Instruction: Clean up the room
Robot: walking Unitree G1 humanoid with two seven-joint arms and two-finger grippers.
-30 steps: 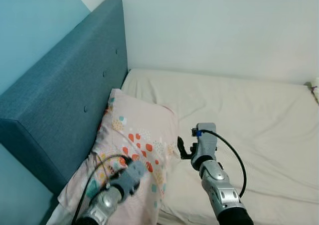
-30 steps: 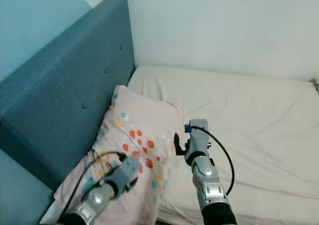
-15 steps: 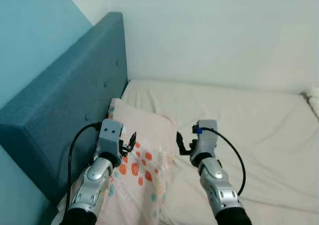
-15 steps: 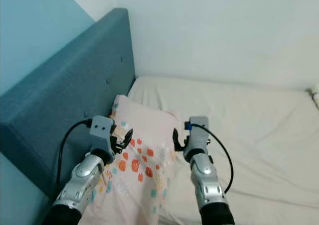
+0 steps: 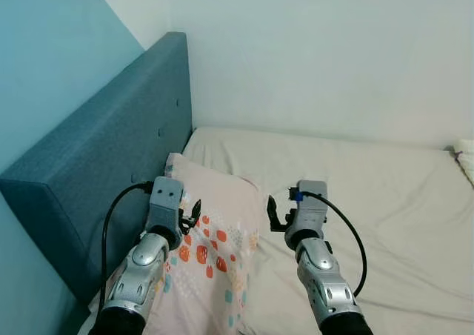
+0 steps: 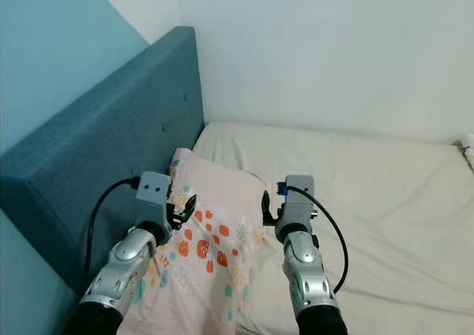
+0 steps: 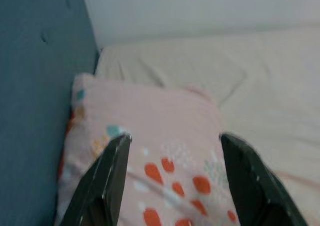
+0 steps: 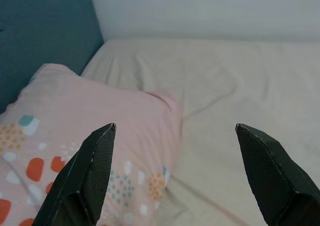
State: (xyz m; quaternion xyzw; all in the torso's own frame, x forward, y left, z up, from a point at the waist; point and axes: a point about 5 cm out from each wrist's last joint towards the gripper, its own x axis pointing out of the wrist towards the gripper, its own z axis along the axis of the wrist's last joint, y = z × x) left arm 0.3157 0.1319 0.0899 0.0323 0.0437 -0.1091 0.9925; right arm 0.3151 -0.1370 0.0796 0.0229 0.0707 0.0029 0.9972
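Pillow (image 5: 215, 239) lies against the headboard (image 5: 96, 164); both claws, left (image 5: 191, 215) and right (image 5: 275, 216), hover wide and empty, so closing now would pinch only air.

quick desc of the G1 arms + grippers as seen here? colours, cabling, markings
Both forearms are silver-grey segmented shells ending in boxy grey wrist modules. A black cable loops from each module back along the arm. The left gripper and right gripper each have two long black fingers, tapering to blunt tips. The right module carries a small blue connector.
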